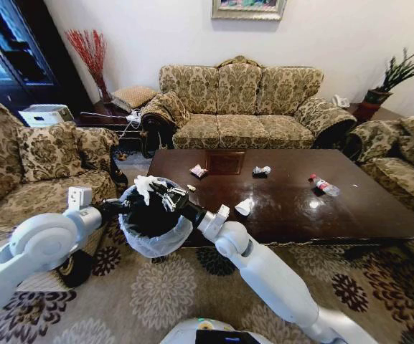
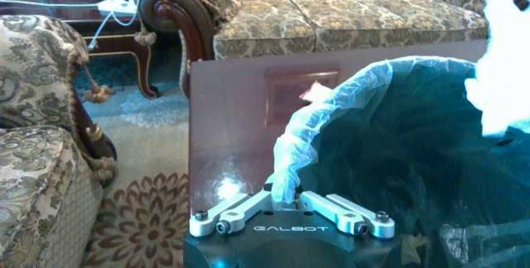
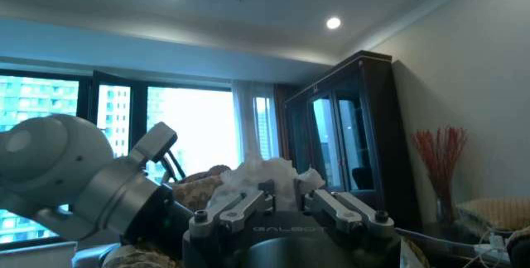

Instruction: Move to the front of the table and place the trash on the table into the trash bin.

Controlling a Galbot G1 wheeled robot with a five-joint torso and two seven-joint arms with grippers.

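Observation:
My left gripper [image 1: 120, 209] [image 2: 284, 201] is shut on the rim of the black trash bin [image 1: 149, 218] [image 2: 414, 150], pinching its white liner, and holds the bin at the table's near left corner. Above the bin's mouth my right gripper [image 1: 162, 192] [image 3: 286, 198] is opening on a crumpled white tissue [image 1: 145, 186] [image 3: 263, 175] [image 2: 502, 63]. On the dark glossy table [image 1: 285, 215] [image 2: 232, 125] lie a pink wrapper [image 1: 199, 170], a crinkled wrapper [image 1: 261, 170], a white paper scrap [image 1: 244, 207], a tiny scrap [image 1: 191, 188] and a clear bottle [image 1: 324, 186] with a red cap.
A three-seat floral sofa [image 1: 242, 107] stands behind the table, with armchairs at the left [image 1: 41, 165] and right [image 1: 400, 158]. A patterned carpet [image 1: 163, 294] covers the floor in front. A side table with cables [image 2: 116, 26] sits beside the sofa arm.

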